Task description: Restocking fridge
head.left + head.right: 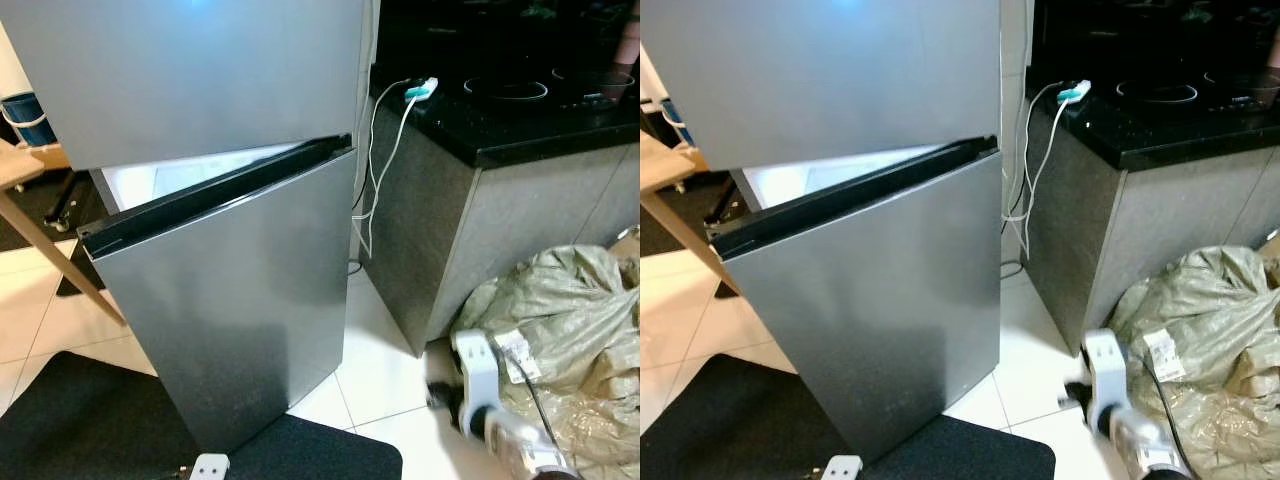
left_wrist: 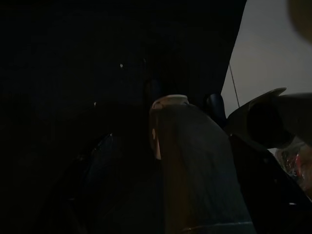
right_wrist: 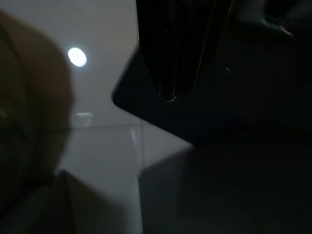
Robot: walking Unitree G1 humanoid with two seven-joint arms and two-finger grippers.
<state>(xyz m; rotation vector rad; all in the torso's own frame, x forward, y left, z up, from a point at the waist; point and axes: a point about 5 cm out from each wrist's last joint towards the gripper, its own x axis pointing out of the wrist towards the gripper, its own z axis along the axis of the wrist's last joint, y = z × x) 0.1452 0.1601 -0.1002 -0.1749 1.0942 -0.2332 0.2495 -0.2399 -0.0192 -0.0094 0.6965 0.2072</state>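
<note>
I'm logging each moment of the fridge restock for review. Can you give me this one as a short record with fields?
fridge: silver, two doors
upper door: shut
lower door: ajar, lit white interior shows in the gap above it
counter: dark top, right of the fridge
cable: white, hangs from the counter's edge
bag: grey-green, crumpled, on the floor by the counter
mat: black, on the floor before the fridge
right arm: low at right, blurred
left wrist view: very dark

Fridge (image 1: pixel 200 200) left of counter (image 1: pixel 500 190); bag (image 1: pixel 560 340) below counter.
</note>
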